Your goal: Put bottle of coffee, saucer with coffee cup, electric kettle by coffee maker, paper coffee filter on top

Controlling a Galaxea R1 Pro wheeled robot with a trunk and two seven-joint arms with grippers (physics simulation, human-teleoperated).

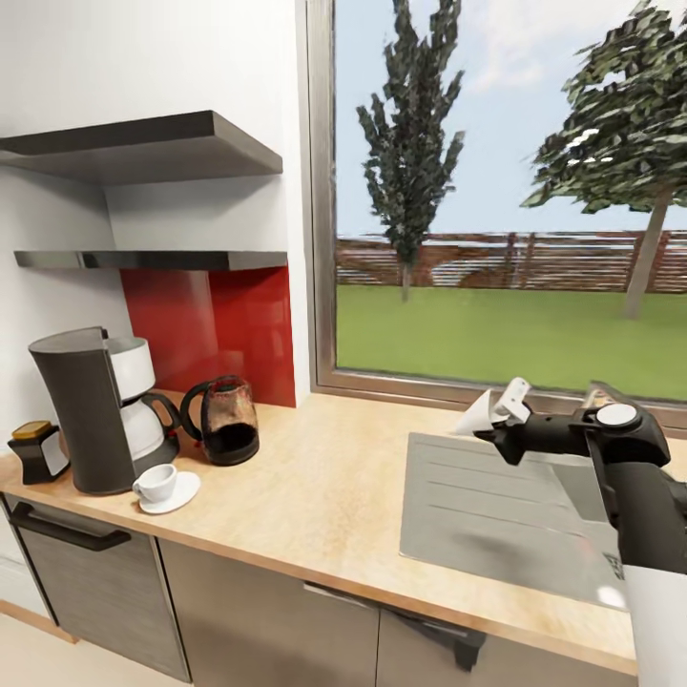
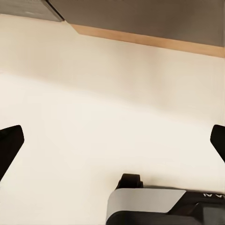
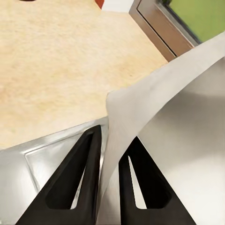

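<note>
The dark coffee maker (image 1: 88, 410) stands on the wooden countertop (image 1: 324, 487) at the far left. Left of it sits the bottle of coffee (image 1: 38, 448), dark with a gold lid. The electric kettle (image 1: 223, 420) stands right of the maker. In front, the white coffee cup (image 1: 156, 482) rests on the saucer (image 1: 187, 493). My right gripper (image 1: 504, 425) hovers over the sink, shut on a white paper coffee filter (image 1: 476, 416). In the right wrist view the filter (image 3: 164, 108) is pinched between the black fingers (image 3: 77, 173). My left gripper (image 2: 112, 140) is open above a pale floor.
A steel sink (image 1: 496, 515) is set into the counter at the right, under the right arm. Two dark shelves (image 1: 153, 258) hang above the coffee maker, with a red backsplash (image 1: 219, 324) below them. A large window (image 1: 506, 191) runs behind the counter.
</note>
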